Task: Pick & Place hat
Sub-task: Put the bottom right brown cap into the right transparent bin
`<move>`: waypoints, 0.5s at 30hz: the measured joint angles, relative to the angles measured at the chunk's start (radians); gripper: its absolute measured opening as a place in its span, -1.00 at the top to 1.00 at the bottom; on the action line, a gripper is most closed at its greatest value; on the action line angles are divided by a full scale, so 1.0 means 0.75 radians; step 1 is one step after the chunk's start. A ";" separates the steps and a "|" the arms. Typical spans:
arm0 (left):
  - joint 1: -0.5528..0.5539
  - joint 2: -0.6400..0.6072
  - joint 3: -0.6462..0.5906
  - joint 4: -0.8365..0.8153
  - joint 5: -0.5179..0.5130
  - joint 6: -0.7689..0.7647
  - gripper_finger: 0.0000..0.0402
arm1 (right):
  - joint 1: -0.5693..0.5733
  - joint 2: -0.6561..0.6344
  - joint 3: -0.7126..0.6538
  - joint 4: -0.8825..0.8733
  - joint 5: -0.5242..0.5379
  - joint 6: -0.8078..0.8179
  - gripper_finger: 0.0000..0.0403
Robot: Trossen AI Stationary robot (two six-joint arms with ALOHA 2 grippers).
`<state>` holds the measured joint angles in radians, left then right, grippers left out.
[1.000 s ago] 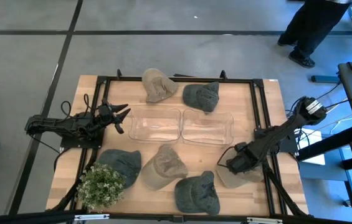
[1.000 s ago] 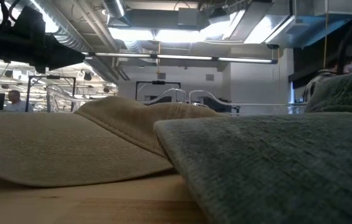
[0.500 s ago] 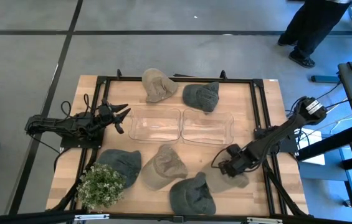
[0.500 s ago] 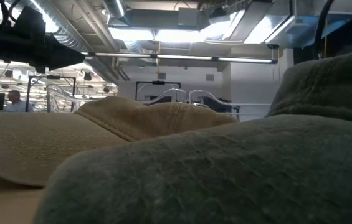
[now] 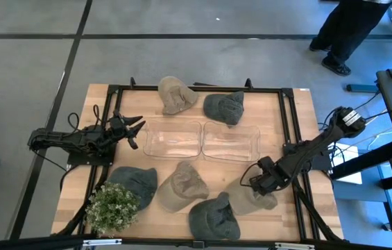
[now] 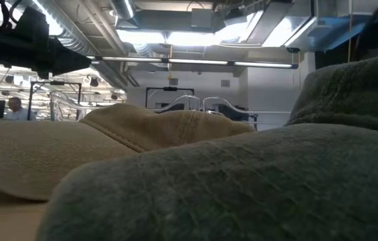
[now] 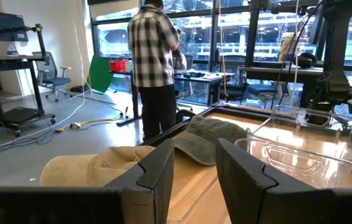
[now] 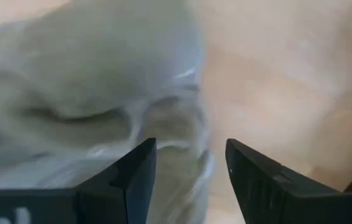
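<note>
Several caps lie flat on the table. A tan hat (image 5: pixel 250 200) sits near the right near corner, touching a grey hat (image 5: pixel 213 219) that fills the low view's foreground (image 6: pixel 242 181). My right gripper (image 5: pixel 260 178) is open just over the tan hat's far right edge; in its wrist view (image 8: pixel 188 163) the tan cloth (image 8: pixel 88 81) spreads beneath and between the fingers. My left gripper (image 5: pixel 137 128) waits open at the table's left, beside the clear bins. My right gripper stands over the tan hat's edge (image 8: pixel 176 124) from above, pointing almost straight down, one finger (image 8: pixel 126 177) over cloth and the other (image 8: pixel 269 180) over bare wood. Whether the fingers touch the cloth, I cannot tell.
Two clear bins (image 5: pixel 173 139) (image 5: pixel 232 141) sit mid-table. Other caps: tan (image 5: pixel 176 95) and grey (image 5: pixel 225 107) at the far side, grey (image 5: pixel 134 182) and tan (image 5: pixel 183 186) near. A potted plant (image 5: pixel 112 207) stands at the near left. A person (image 7: pixel 154 62) stands beyond the table.
My right gripper moved toward the table's left, carrying the tan hat along the table with it, then drew back a little toward the right. The tan hat slid left into the near grey hat, which shifted left and now fills the low view.
</note>
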<state>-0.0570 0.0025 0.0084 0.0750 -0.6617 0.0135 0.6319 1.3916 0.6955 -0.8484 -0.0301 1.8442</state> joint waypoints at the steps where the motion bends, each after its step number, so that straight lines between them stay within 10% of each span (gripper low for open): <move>1: 0.000 0.000 0.000 0.000 0.000 0.000 0.43 | 0.002 0.004 -0.014 -0.007 -0.021 0.010 0.04; 15: 0.000 0.000 0.000 0.000 0.000 0.000 0.43 | 0.070 0.007 -0.168 0.281 -0.111 0.049 0.10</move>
<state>-0.0570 0.0026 0.0082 0.0748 -0.6617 0.0135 0.6846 1.3968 0.5695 -0.6376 -0.1133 1.8813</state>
